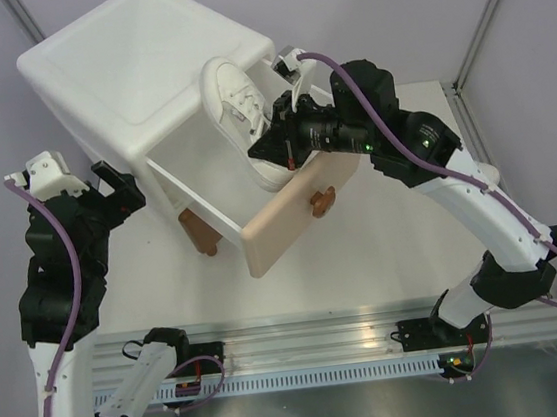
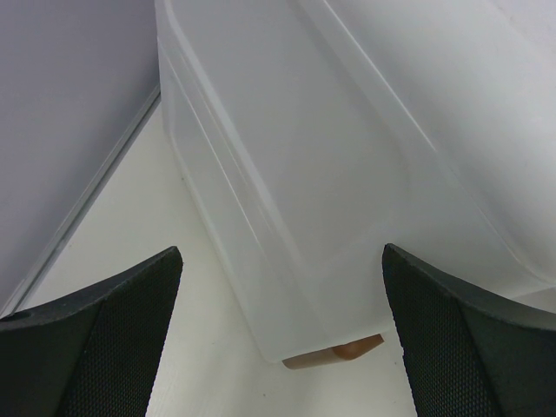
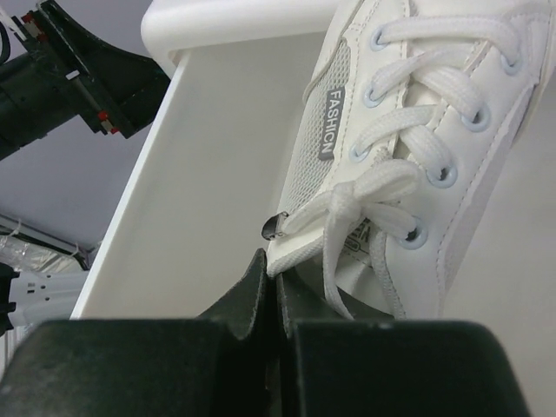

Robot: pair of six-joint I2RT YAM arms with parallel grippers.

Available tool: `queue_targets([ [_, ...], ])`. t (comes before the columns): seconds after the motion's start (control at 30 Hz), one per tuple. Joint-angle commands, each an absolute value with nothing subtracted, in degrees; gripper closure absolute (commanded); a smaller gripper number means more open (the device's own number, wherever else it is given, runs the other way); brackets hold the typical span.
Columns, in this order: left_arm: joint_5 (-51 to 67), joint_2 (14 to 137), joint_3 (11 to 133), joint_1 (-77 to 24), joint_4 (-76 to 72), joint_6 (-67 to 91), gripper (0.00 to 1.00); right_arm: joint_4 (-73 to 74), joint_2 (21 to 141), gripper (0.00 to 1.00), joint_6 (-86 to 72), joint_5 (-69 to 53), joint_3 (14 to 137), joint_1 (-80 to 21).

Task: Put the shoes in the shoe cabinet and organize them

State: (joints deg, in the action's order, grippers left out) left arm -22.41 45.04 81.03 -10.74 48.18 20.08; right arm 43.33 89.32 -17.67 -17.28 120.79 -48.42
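The white shoe cabinet stands at the back left with its upper drawer pulled out, beige front and bear knob toward me. My right gripper is shut on the collar edge of a white sneaker and holds it tilted over the open drawer. In the right wrist view the gripper pinches the sneaker just below its laces. My left gripper is open and empty beside the cabinet's left side; its wrist view faces the cabinet wall. The black shoes are out of view.
A brown cabinet foot shows under the open drawer and in the left wrist view. The drawer's inner wall is beside the sneaker. An aluminium rail runs along the near edge. The table's raised edge is at the right.
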Motion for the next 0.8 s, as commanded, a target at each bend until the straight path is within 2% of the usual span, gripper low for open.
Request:
queue_targets([
  [0.0, -20.39, 45.09, 80.51, -11.07, 44.39, 20.65, 0.0, 30.16, 83.15, 1.0, -18.72, -8.28, 116.11, -50.1],
  [0.33, -20.48, 45.44, 80.68, -11.07, 43.59, 20.04, 0.0, 18.9, 74.18, 1.0, -22.67, -2.37, 104.95, -50.8],
  [0.5, -20.39, 45.35, 80.86, -11.07, 43.51, 19.78, 0.0, 20.22, 75.76, 1.0, -25.48, -3.52, 106.17, -50.71],
  [0.77, -20.3, 45.26, 80.51, -11.07, 43.33, 19.78, 0.0, 20.13, 75.15, 1.0, -34.53, 3.95, 102.57, -50.98],
])
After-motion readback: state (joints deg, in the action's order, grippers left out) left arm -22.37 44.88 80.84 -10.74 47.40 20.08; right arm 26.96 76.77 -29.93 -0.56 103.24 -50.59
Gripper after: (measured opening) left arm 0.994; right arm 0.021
